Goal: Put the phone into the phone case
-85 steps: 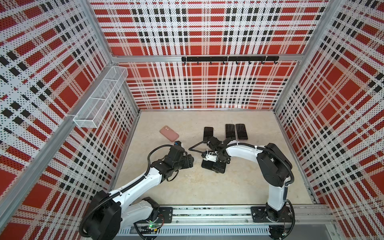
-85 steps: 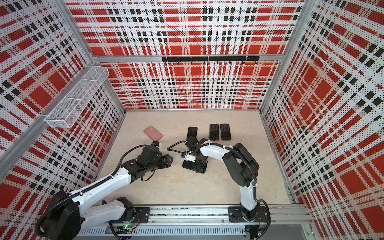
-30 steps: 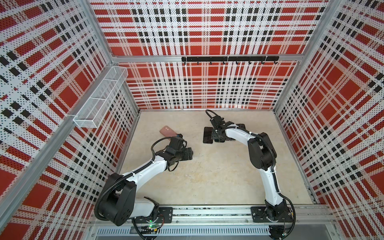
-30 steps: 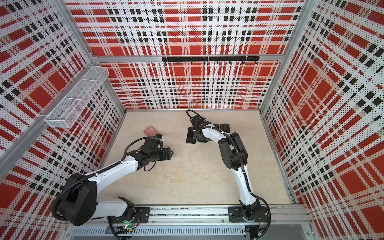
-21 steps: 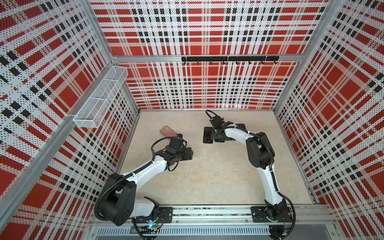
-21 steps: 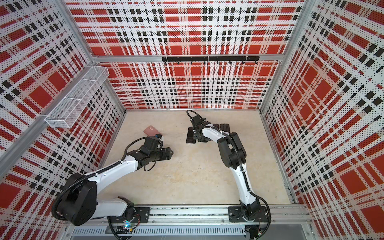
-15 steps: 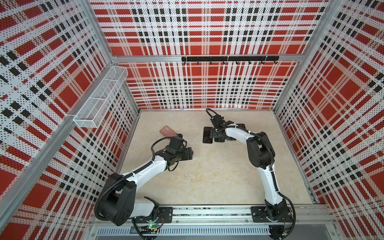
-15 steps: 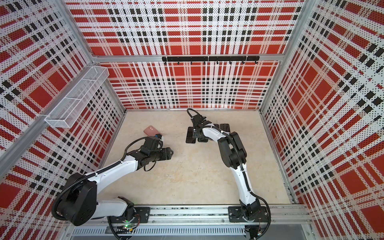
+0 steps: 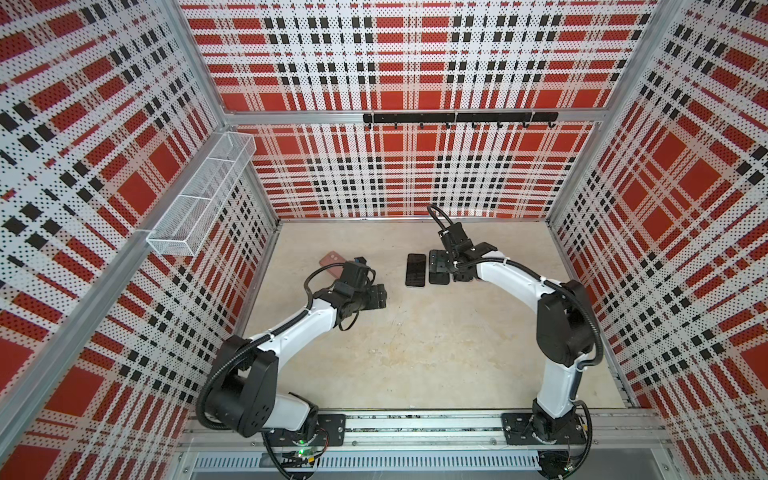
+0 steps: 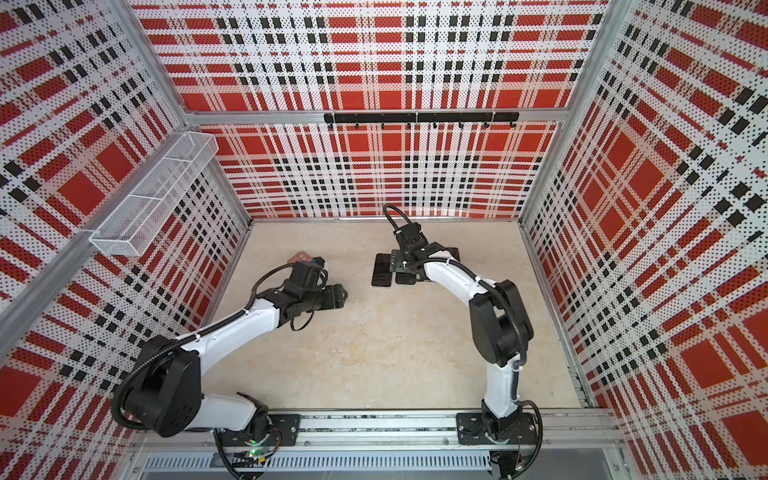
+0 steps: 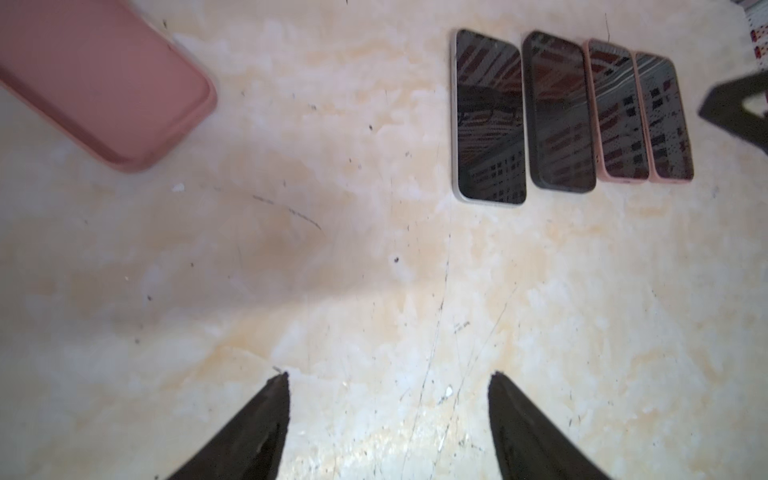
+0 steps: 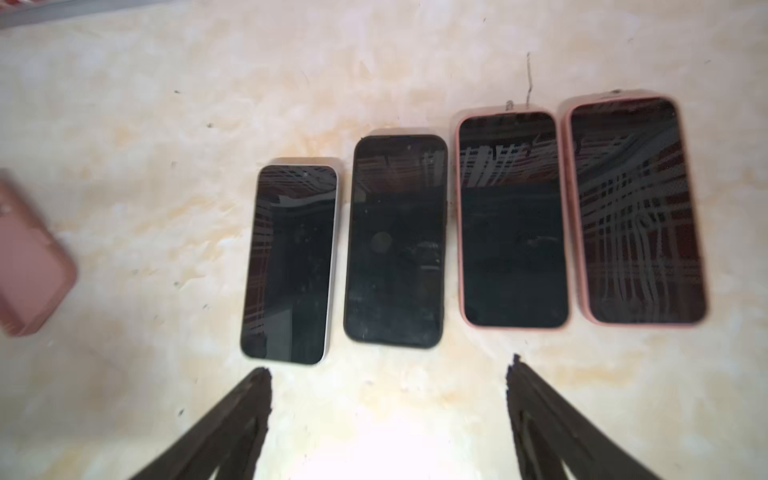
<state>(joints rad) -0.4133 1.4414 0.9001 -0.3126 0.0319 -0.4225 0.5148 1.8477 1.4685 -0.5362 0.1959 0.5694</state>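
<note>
Plaid walls, beige table (image 9: 415,353): right jaws gape empty over the bare black phone (image 12: 395,241). In a top view its long axis runs 12-to-6 and the pink case (image 9: 330,261) sits off at 9 o'clock by the left jaws, also open, holding nothing

Walls (image 9: 415,62) are all red, white and black plaid, dotted all over with tiny holes lol. Table (image 9: 415,353) is creamy beige, kinda marbled with yellowish blotches and a few dark specks. The loose phone case (image 11: 95,79) is dusty pink. All four phones have black screens mirroring the plaid: white-edged phone (image 12: 291,266), all-black phone (image 12: 395,241), then the third phone (image 12: 513,220) and fourth phone (image 12: 636,212), both wrapped in that same pink. Left arm (image 9: 291,328) and right arm (image 9: 511,278) are white with black joints and black cables. Wire basket (image 9: 199,195) is white mesh, hook rail (image 9: 457,117) plain black, frame bars (image 9: 291,118) silver-grey
</note>
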